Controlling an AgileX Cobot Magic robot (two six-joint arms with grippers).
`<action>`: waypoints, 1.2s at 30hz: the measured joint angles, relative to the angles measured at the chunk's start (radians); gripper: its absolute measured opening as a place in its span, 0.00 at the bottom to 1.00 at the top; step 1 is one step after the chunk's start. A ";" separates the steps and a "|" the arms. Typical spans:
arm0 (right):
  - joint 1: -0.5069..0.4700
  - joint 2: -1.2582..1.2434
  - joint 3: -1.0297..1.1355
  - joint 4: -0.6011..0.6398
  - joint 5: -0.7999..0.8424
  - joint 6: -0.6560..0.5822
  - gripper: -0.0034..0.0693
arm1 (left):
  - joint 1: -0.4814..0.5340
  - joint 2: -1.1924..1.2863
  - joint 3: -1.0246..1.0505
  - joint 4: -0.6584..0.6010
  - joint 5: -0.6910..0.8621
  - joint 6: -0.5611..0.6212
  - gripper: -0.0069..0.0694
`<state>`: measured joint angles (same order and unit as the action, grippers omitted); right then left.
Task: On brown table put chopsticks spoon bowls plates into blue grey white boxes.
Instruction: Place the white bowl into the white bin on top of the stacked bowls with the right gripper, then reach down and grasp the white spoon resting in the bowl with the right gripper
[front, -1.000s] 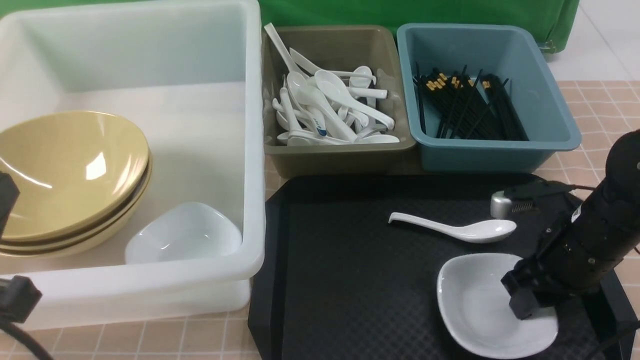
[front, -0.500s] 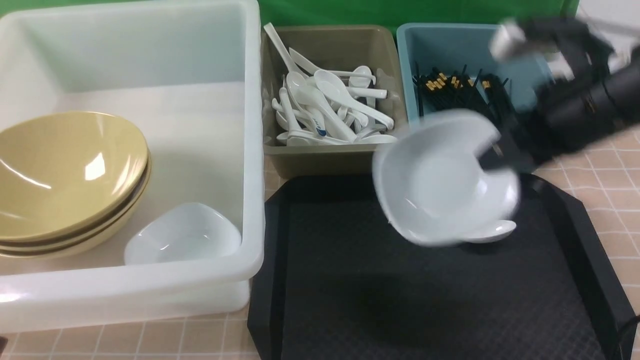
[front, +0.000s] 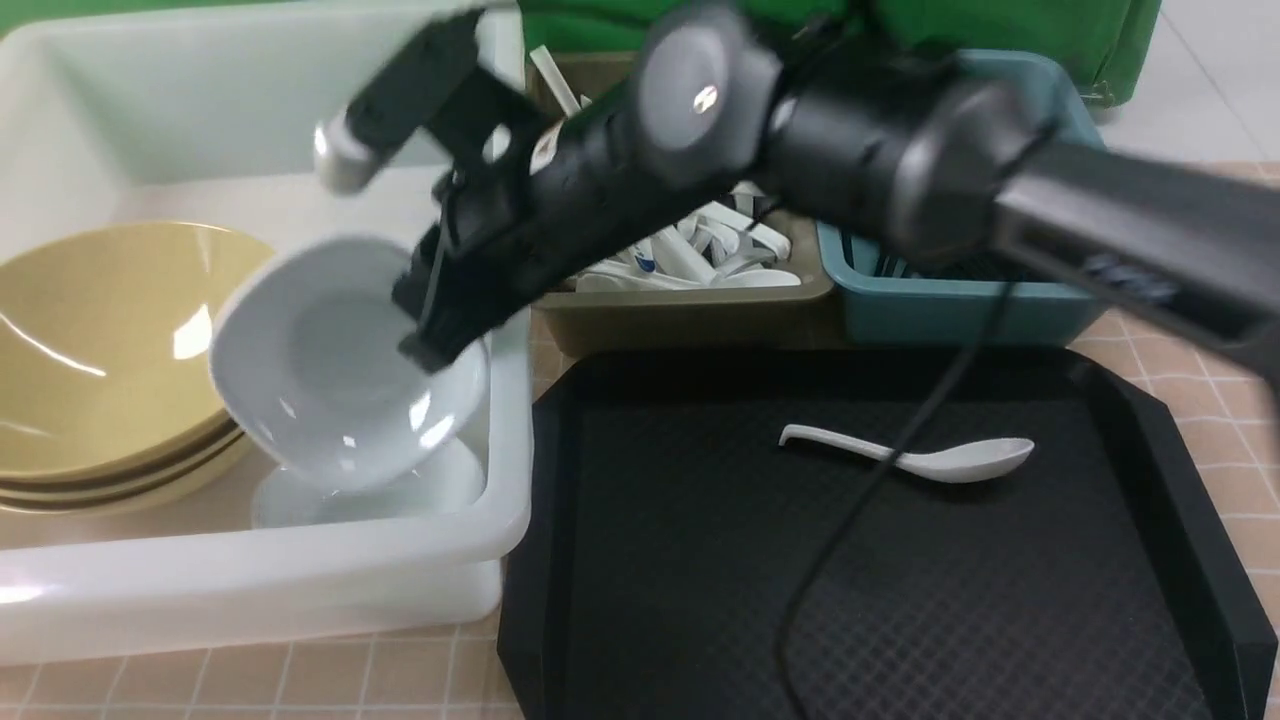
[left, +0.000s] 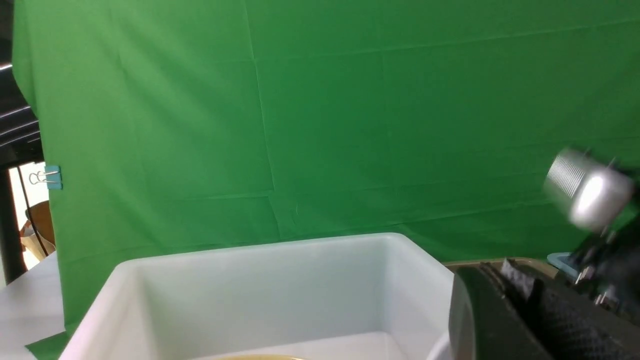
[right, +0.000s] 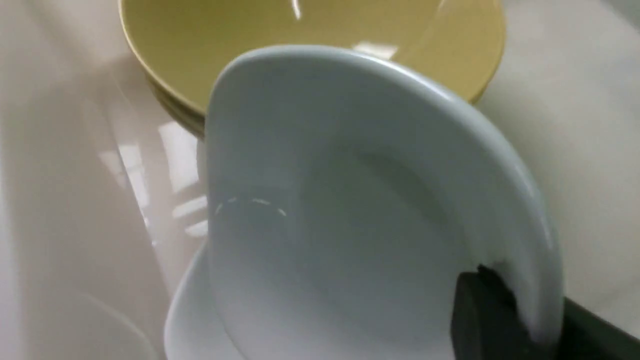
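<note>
Tilted plate above second plate, beside bowls

You see a flat black tray low and to the right in the front view. Its floor has a fine diamond pattern, its rim is raised and its corners are cut off. Behind everything hangs a green cloth with soft creases, which fills most of the left wrist view. A small teal binder clip sits on its edge. Beside that edge stands something brown, perhaps a chair. A pale floor shows far right.
</note>
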<state>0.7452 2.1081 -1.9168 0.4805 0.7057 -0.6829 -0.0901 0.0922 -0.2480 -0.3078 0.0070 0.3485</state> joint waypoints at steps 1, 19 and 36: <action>0.000 0.046 -0.028 0.002 0.045 -0.005 0.17 | 0.000 0.000 0.000 0.000 0.003 0.000 0.09; -0.229 -0.178 -0.060 -0.544 0.518 0.340 0.60 | 0.000 0.000 0.004 0.000 0.026 -0.004 0.09; -0.446 -0.142 0.523 -0.460 0.355 0.364 0.60 | 0.000 0.000 0.007 0.000 0.024 -0.007 0.09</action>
<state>0.2996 1.9663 -1.3938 0.0203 1.0602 -0.3190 -0.0901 0.0922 -0.2415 -0.3078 0.0312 0.3418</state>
